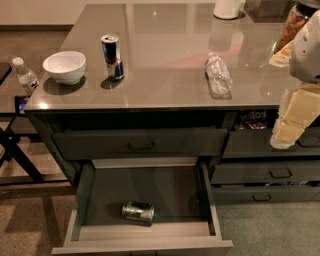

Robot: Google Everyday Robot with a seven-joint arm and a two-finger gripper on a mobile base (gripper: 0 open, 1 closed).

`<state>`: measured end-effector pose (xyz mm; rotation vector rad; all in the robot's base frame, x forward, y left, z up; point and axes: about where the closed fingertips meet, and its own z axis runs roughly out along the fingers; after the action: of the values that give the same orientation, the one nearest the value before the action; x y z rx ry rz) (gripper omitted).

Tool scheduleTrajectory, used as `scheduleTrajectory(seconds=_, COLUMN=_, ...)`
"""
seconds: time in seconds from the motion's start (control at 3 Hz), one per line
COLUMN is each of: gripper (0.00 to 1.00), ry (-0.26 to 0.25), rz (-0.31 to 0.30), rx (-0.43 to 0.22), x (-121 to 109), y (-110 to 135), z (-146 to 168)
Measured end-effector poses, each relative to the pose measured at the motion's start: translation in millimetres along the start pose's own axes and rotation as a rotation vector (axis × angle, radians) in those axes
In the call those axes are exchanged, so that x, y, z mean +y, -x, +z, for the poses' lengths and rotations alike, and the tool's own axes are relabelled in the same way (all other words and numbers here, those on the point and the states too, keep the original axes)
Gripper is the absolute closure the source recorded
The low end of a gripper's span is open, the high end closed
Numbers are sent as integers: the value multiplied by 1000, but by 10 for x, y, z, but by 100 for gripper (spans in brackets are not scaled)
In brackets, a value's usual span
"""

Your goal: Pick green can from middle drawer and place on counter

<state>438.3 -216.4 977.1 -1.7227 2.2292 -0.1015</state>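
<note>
In the drawer at 6 o'clock: green can (138,211) lying down

The middle drawer (150,190) stands pulled out, the can on its side near the front of its floor. Above, the table (165,75) carries a white bowl (64,66) at 10 o'clock and a tall blue can (112,56) just beside it. The gripper (286,132) hangs at 3 o'clock, open.

Mottled brown carpeted floor (30,220) spreads below, turning greyer at lower right. A pale plain wall (35,11) with a dark skirting strip (35,27) runs behind. A black cross-legged side table (20,155) stands at left.
</note>
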Motion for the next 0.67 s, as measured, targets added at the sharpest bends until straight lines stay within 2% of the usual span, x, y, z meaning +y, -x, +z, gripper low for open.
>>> scheduleTrajectory(seconds=0.33, gripper=0, ry=0, rz=0, rx=0, x=0, y=0, z=0)
scheduleTrajectory(seconds=0.67, gripper=0, ry=4, rz=-18, rx=6, x=62, y=57, z=154)
